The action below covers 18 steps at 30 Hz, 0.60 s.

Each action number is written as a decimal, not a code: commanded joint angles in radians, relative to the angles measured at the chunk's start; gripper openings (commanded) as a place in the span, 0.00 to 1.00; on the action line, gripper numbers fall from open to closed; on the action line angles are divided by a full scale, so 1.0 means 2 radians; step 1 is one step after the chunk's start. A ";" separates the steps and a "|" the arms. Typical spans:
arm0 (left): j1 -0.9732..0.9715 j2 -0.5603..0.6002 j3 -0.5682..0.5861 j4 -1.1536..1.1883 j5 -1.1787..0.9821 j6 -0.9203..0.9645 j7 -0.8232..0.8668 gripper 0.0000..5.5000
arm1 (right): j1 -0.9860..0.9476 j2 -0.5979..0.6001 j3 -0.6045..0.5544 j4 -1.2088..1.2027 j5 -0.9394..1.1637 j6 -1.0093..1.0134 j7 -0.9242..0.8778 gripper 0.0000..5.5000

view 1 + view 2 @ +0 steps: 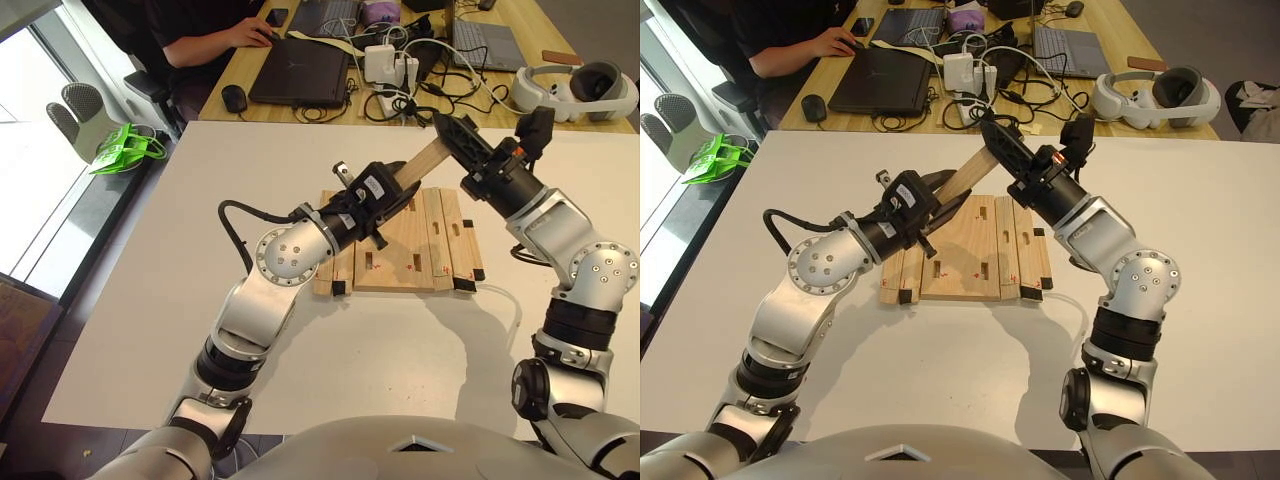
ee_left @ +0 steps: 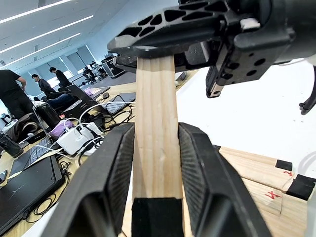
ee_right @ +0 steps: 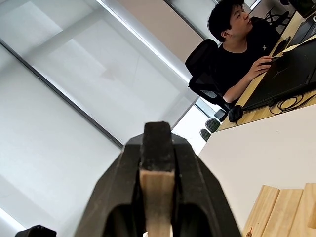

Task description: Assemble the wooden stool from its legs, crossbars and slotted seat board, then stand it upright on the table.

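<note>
**Head views.** The white desk (image 1: 150,300) carries the work. Behind it stands a wooden desk (image 1: 530,30) with a closed laptop (image 1: 300,72), a mouse (image 1: 234,97), a power strip with tangled cables (image 1: 392,68) and a white headset (image 1: 580,88). A window runs along the robot's left. The slotted seat board (image 1: 410,255) lies flat near the middle of the white desk. It is pale wood with rectangular slots and small red marks. Narrower strips (image 1: 462,240) with black end caps lie just beside it. One wooden leg (image 1: 425,160) is held tilted above the board's far edge. The left end effector (image 1: 388,198) is clamped on its lower part. The right end effector (image 1: 448,128) is clamped on its upper end.

**Left wrist view.** The room behind is an open office with ceiling light strips. The leg (image 2: 155,123) rises between the two black fingers (image 2: 111,173) of the left end effector (image 2: 155,133), which press on its two sides. The grain runs lengthwise. The right end effector (image 2: 163,29) grips across the top of the leg. Below, the seat board (image 2: 256,173) shows a red mark and black pads (image 2: 296,187).

**Right wrist view.** Large windows lie behind. The leg (image 3: 157,197) is seen edge-on with a black cap (image 3: 157,143) on its end. The right end effector's fingers (image 3: 118,197) are closed tight against both faces. A corner of the seat board (image 3: 281,207) lies on the white desk.
</note>
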 commanded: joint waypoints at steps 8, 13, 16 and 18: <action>0.013 0.016 -0.007 -0.012 0.008 -0.029 -0.011 0.42 | 0.008 -0.008 0.014 -0.009 -0.002 -0.002 0.007 0.07; 0.018 0.021 -0.021 -0.026 -0.001 -0.013 -0.029 0.43 | 0.014 -0.010 0.020 -0.010 -0.019 -0.008 0.000 0.07; 0.020 0.018 -0.015 -0.027 -0.002 -0.004 -0.024 0.43 | 0.015 -0.016 0.019 -0.004 -0.049 -0.019 -0.011 0.07; 0.021 0.013 -0.004 -0.028 -0.004 0.001 -0.017 0.43 | 0.017 -0.024 0.012 -0.002 -0.076 -0.032 -0.027 0.07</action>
